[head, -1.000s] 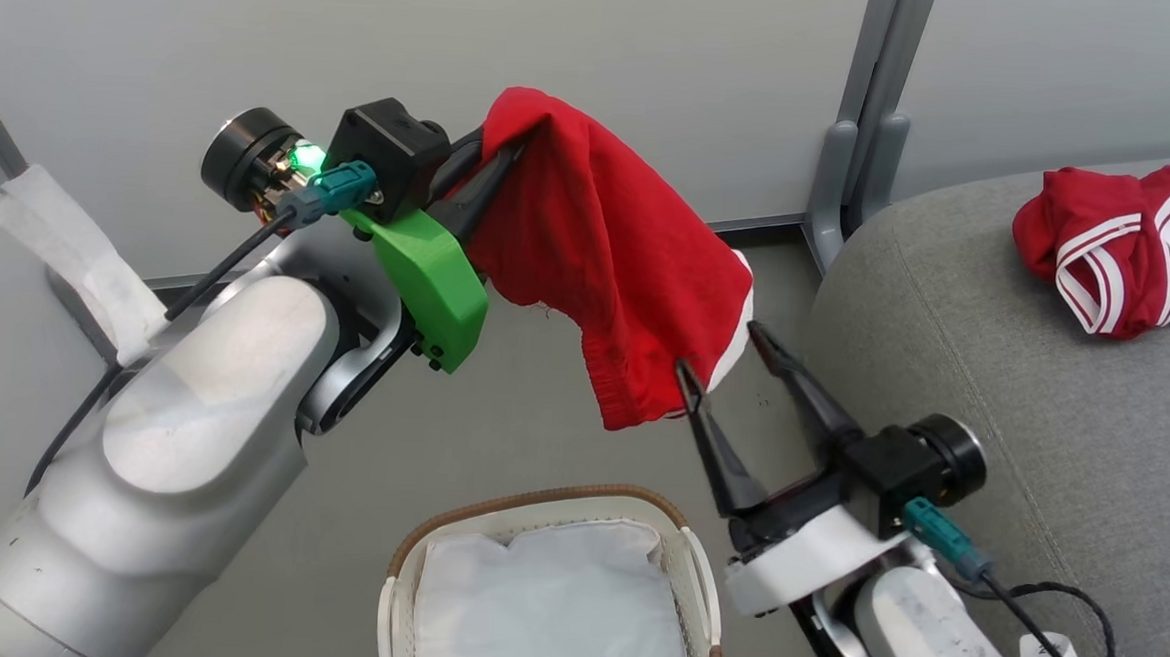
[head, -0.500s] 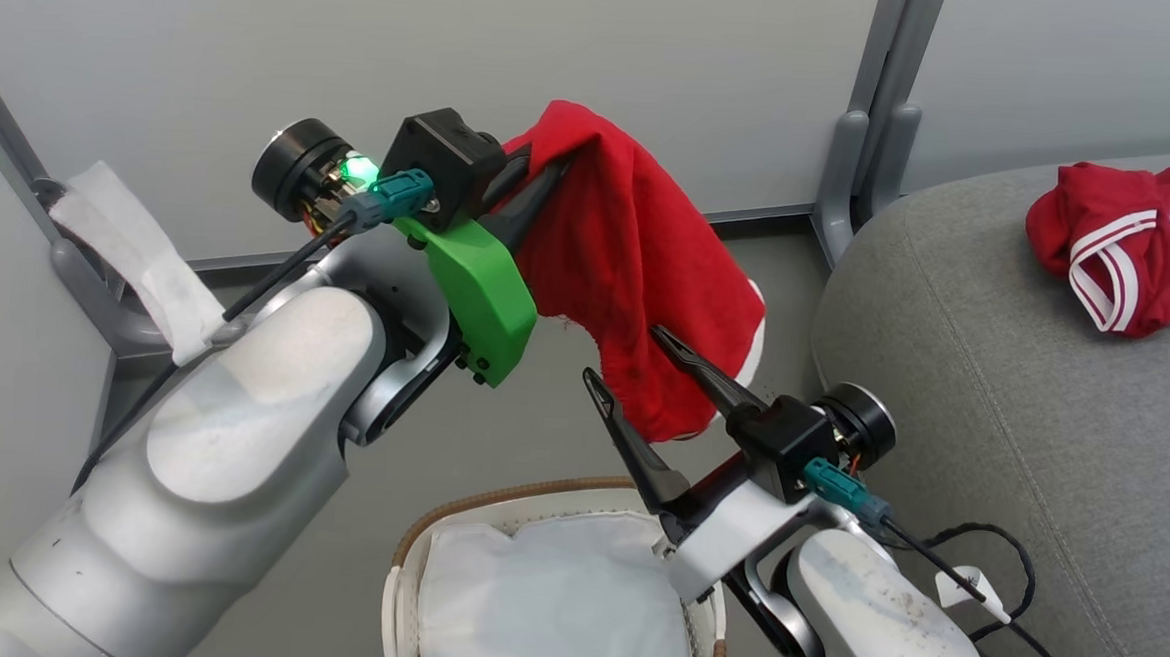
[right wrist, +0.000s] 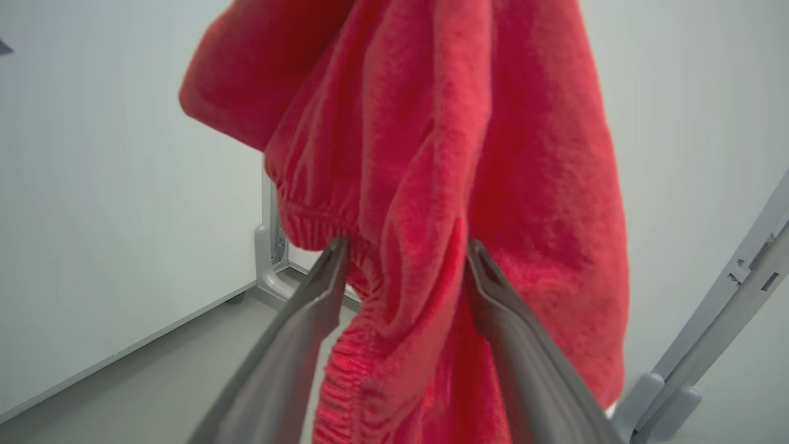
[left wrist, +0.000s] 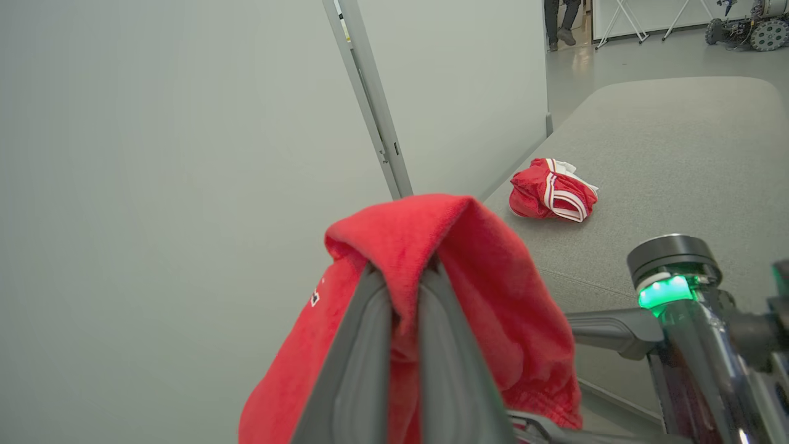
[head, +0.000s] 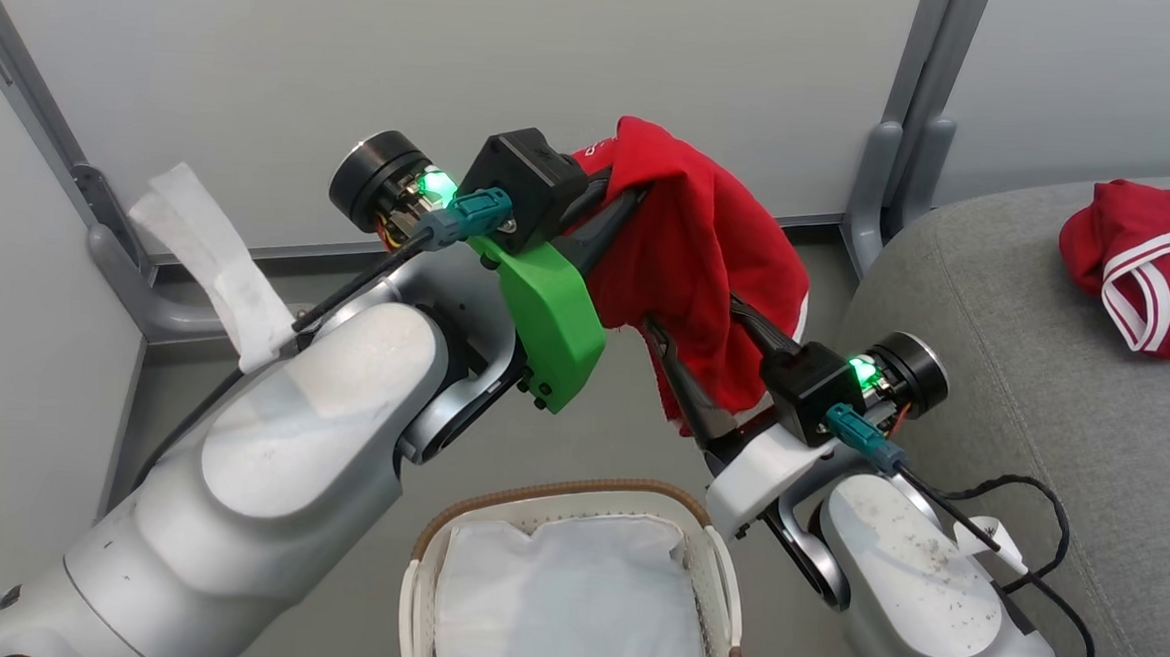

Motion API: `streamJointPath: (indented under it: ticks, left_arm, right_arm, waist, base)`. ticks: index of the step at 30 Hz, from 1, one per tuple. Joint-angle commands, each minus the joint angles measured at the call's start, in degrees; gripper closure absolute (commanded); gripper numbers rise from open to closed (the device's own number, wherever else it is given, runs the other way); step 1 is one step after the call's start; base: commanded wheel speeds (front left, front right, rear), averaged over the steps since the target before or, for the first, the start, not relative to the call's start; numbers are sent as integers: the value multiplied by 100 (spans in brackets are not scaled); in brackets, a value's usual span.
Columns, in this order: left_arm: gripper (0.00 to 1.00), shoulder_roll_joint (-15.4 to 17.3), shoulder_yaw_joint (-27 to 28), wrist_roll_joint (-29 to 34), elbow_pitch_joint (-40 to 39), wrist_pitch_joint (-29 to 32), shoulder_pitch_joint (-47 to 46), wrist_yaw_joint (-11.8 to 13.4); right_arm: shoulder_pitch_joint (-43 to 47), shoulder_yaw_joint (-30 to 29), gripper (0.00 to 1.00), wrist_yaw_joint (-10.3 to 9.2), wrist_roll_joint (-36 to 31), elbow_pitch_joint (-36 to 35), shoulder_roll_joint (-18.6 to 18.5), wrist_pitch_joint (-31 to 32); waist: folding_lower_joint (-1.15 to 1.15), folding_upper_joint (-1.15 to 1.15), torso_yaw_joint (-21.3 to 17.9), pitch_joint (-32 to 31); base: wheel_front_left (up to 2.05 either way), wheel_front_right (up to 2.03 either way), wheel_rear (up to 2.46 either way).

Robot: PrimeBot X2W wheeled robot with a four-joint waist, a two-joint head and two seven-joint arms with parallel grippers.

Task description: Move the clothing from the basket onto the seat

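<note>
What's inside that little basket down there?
A crumpled white cloth fills the basket, nearly to its brown rim. Anything lying beneath the cloth is covered, so I cannot tell.

Silver arms (head: 267,472), green-bracketed left claw (left wrist: 404,275)

Head camera: high, angled down over both arms; basket (head: 557,486) at the bottom edge, seat (head: 1021,411) at right. Left wrist camera: sights along the left gripper (left wrist: 404,274) across the seat's length, plain red garment (left wrist: 493,277) close up. Right wrist camera: looks along the right gripper (right wrist: 407,246) toward a partition wall (right wrist: 92,185), very near the same garment's hem. All three share that garment; head and left wrist also share the striped garment (head: 1144,268).
</note>
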Motion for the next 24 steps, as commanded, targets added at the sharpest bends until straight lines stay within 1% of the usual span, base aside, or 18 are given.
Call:
streamJointPath:
  ticks: [1,7,12,13,14,15,16,21,24]
  left_arm:
    - [100,50,32,-39,-27,-45,6,-3]
    - [100,248,95,-120,100,-116,244,84]
    - [100,394,163,-183,204,-312,480,141]
    - [84,408,188,-191,225,-376,526,161]
    - [48,427,220,-196,260,-466,587,187]
    - [18,435,248,-210,293,-541,645,219]
    - [0,421,279,-262,331,-627,731,249]
    - [0,333,298,-322,474,-1059,1107,307]
    - [0,234,216,-336,555,-1327,1414,271]
  right_arm:
    - [-54,-7,100,-7,-25,46,-20,-28]
    - [-95,-77,100,-6,51,96,-20,-28]
    - [-140,-133,100,-6,107,112,-21,-28]
    - [-157,-167,100,-6,107,107,-21,-28]
    - [-162,-211,100,-6,121,103,-21,-28]
    - [-160,-250,100,-7,118,98,-21,-28]
    - [-168,-296,100,-7,111,90,-21,-28]
    - [-259,-611,100,-7,23,43,-20,-28]
    - [-262,-857,100,-7,-84,14,-20,-28]
  waist:
    - [0,0,9,-5]
    - [0,0,-19,-11]
    - [0,0,-69,-11]
    - [0,0,-77,-9]
    - [0,0,-87,-7]
    - [0,0,-95,-7]
    - [0,0,-104,-5]
    - [0,0,-139,11]
    - [0,0,-166,27]
  base:
    - [0,0,0]
    - [0,0,0]
    - [0,0,0]
    - [0,0,0]
    - [0,0,0]
    - [0,0,0]
    - [0,0,0]
    - [0,0,0]
    - [0,0,0]
